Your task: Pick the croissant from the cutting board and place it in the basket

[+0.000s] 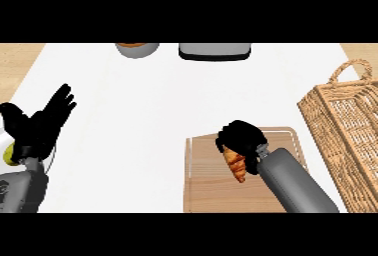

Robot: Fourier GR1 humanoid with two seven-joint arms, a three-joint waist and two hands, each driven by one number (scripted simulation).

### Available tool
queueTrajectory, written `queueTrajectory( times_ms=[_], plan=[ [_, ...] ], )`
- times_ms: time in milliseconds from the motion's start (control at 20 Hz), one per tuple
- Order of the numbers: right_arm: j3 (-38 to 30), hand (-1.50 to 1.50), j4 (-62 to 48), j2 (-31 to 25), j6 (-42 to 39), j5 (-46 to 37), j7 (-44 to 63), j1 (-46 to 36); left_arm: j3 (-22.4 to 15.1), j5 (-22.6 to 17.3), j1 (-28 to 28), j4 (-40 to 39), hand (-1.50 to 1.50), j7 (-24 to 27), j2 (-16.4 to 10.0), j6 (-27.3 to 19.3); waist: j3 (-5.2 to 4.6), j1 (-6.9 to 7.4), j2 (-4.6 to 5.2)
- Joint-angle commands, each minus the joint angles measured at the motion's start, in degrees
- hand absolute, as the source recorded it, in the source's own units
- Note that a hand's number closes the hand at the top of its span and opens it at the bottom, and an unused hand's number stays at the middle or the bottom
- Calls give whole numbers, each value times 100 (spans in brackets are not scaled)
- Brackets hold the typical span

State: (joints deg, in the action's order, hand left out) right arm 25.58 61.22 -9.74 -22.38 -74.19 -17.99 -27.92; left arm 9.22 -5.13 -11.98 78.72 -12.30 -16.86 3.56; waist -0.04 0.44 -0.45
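Observation:
A golden-brown croissant (pixel 235 165) lies on the wooden cutting board (pixel 210 192) at the lower middle. My right hand (pixel 241 139) covers its upper end, fingers curled around it, so only the lower half of the croissant shows. The wicker basket (pixel 347 130) with its looped handle stands at the right edge, to the right of the board and apart from the hand. At the left edge my left hand (pixel 44 122) rests open, fingers up, holding nothing.
A grey bowl (pixel 137 49) and a dark-rimmed grey appliance (pixel 215 50) sit at the counter's far edge. A yellow-green object (pixel 10 154) peeks out behind the left wrist. White countertop (pixel 148 110) stretches between the hands.

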Motion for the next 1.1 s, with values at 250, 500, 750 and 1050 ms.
queueTrajectory(
  times_ms=[250,500,750,1050],
  plan=[
    [-2512,150,-210,946,821,615,3126,-90,147,29,0,-102,0,16,-41,-123,43,-415,36],
    [-3530,150,-161,967,1963,1076,5050,-332,26,19,-53,-3,0,-9,16,-42,42,-100,108],
    [-3654,150,-448,972,3456,1556,6715,-986,-259,48,-226,-1,0,23,197,92,32,488,186],
    [-3139,150,-286,973,5830,1312,7301,-2117,-506,248,-468,-101,0,4,330,25,10,692,183]
  ],
)
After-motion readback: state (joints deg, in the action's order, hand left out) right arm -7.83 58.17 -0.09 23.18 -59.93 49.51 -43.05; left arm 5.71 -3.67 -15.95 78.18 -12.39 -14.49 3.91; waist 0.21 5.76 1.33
